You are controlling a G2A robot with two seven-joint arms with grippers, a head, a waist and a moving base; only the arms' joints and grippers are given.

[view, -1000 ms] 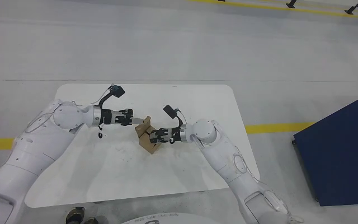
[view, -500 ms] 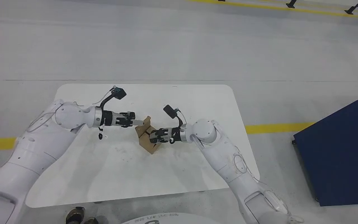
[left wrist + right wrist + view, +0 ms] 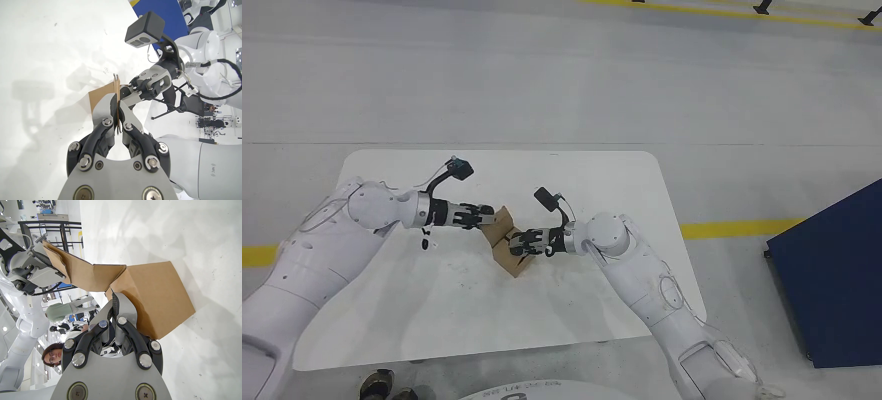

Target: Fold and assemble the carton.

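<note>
left gripper: closed tight on an upright flap of the carton, with the board edge pinched between its two pads.
right gripper: fingers drawn narrow, tips right at the carton's fold; whether any board sits between them cannot be told.
carton: brown, half-opened, spanning from one set of fingertips to the other, its body resting on the table.
table: white, lightly scuffed, spreading out beyond both sets of fingers.
</note>
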